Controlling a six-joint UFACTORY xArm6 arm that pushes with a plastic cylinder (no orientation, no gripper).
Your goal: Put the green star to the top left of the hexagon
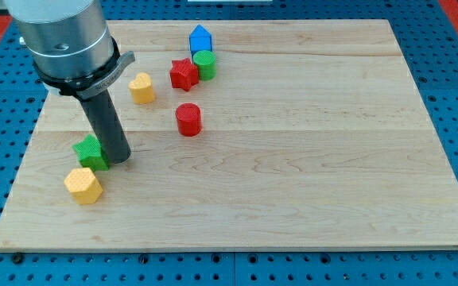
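The green star [91, 152] lies at the view's left side of the wooden board, just above and slightly right of the yellow hexagon [83, 185]. My tip [118, 160] rests on the board right against the green star's right side. The rod rises from there to the arm's grey body at the view's top left.
A yellow heart [141, 87], a red star [184, 75], a green cylinder [205, 64], a blue block [200, 40] and a red cylinder [188, 119] lie in the upper left half. The board's left edge [24, 151] is close to the star.
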